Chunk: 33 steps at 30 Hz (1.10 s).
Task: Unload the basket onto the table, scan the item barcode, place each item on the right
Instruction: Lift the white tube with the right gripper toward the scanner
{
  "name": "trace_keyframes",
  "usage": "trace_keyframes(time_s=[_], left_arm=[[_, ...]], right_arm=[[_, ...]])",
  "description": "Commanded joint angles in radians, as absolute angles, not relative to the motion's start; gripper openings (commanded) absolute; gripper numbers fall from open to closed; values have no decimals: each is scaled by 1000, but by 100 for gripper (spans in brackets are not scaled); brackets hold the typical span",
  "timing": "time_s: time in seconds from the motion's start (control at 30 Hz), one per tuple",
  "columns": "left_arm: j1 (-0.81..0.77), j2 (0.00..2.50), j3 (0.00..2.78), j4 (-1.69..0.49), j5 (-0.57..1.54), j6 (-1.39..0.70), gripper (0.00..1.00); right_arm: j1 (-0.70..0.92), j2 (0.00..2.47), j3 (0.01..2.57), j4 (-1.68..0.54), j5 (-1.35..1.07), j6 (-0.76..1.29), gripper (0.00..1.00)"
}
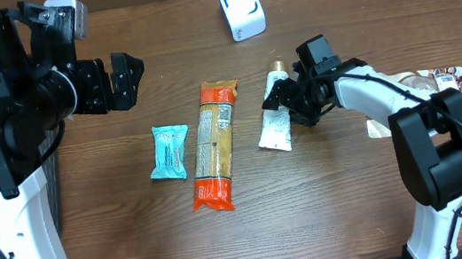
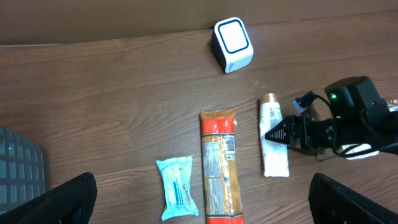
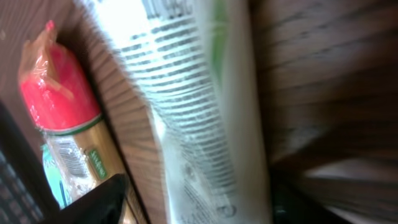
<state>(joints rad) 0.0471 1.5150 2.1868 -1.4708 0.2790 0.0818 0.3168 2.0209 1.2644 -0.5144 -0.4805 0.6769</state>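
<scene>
The left jaws hang spread wide above the counter (image 1: 117, 216), holding nothing and well apart from every item, so I judge they pose little risk there. Between them and the right jaws lie a teal packet (image 1: 168, 151) and a long pasta packet (image 1: 215, 145). The pasta is just beside the right jaws.

The tube (image 1: 275, 122), likely the item to scan, lies flat between the right jaws. They stand spread on either side of it, with bare wood showing between one of them and the tube, so it is not pinched.

The chief dangers as I see them:
- closing on a soft, flat tube may squash it;
- it may skid sideways into the pasta packet;
- lifted by one end, it may droop and slip.

Even when held, its barcode may face away from the scanner (image 1: 241, 8), which sits beyond the right jaws toward the counter's far edge.

The right wrist view is blurred: the tube's print is unreadable and no barcode can be made out. I cannot tell whether the other jaw touches the tube. A further packet (image 1: 443, 76) lies behind the right jaws, mostly covered by the arm.
</scene>
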Motion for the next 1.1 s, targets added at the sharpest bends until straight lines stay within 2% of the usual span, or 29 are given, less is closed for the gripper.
trace_keyframes(time_s=[0.0, 0.13, 0.3, 0.4, 0.53, 0.77, 1.07], left_arm=[[45, 1518, 2194, -1470, 277, 98, 100], [45, 1518, 2194, -1470, 277, 98, 100], [45, 1518, 2194, -1470, 277, 98, 100], [45, 1518, 2194, -1470, 277, 97, 100], [45, 1518, 2194, -1470, 277, 98, 100], [45, 1518, 2194, -1470, 277, 98, 100], [45, 1518, 2194, -1470, 277, 98, 100]], right_arm=[[321, 2088, 1250, -514, -472, 689, 55], [321, 2088, 1250, -502, -473, 689, 26], [318, 2088, 1251, -502, -474, 688, 4], [312, 2083, 1259, -502, -517, 635, 4], [289, 2038, 1276, -517, -640, 457, 4], [279, 1846, 1299, -668, -694, 204, 4], [279, 1552, 1299, -809, -702, 166, 4]])
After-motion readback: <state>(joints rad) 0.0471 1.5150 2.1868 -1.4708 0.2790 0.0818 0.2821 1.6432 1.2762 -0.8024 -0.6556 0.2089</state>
